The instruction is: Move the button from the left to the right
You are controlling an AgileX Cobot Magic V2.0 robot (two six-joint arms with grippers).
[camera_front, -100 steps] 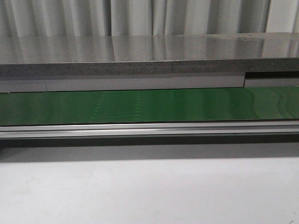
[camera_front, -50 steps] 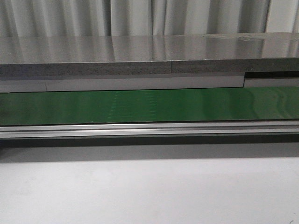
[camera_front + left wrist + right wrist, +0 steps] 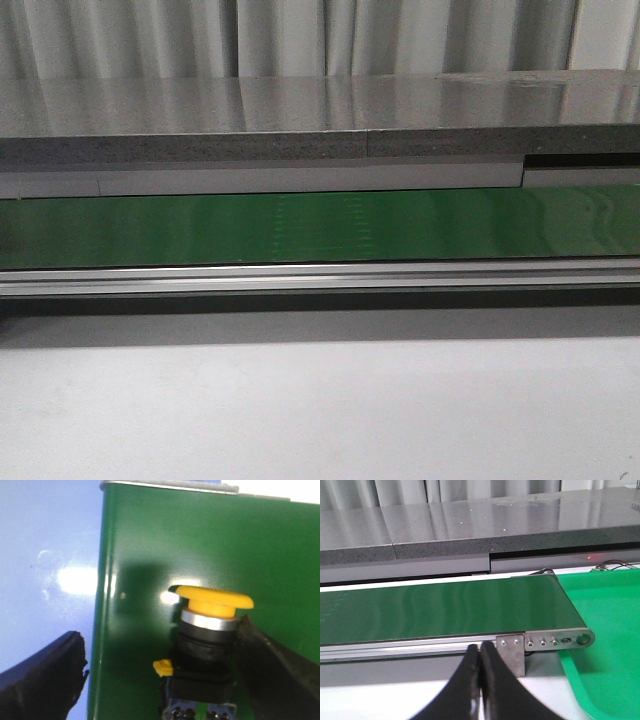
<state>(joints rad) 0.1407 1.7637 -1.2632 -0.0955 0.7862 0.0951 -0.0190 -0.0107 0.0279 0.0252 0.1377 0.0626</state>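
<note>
The button [image 3: 209,645] shows only in the left wrist view. It has a round orange-yellow cap, a silver ring and a dark body, and it lies on its side on the green belt [image 3: 150,555]. My left gripper [image 3: 161,635] is open around it. One finger [image 3: 272,670] is close against the button's side, and the other finger [image 3: 45,675] stands well away over the white table. My right gripper [image 3: 479,652] is shut and empty, in front of the belt's metal rail near the belt's end. Neither gripper nor the button shows in the front view.
The green conveyor belt [image 3: 320,228] runs left to right behind an aluminium rail [image 3: 320,278], with a grey stone ledge [image 3: 320,120] behind it. A bright green tray [image 3: 610,630] lies past the belt's end bracket [image 3: 555,641]. White table [image 3: 320,410] lies in front.
A faint pattern on the belt surface has drifted to the right in the front view. Nothing else there has changed.
</note>
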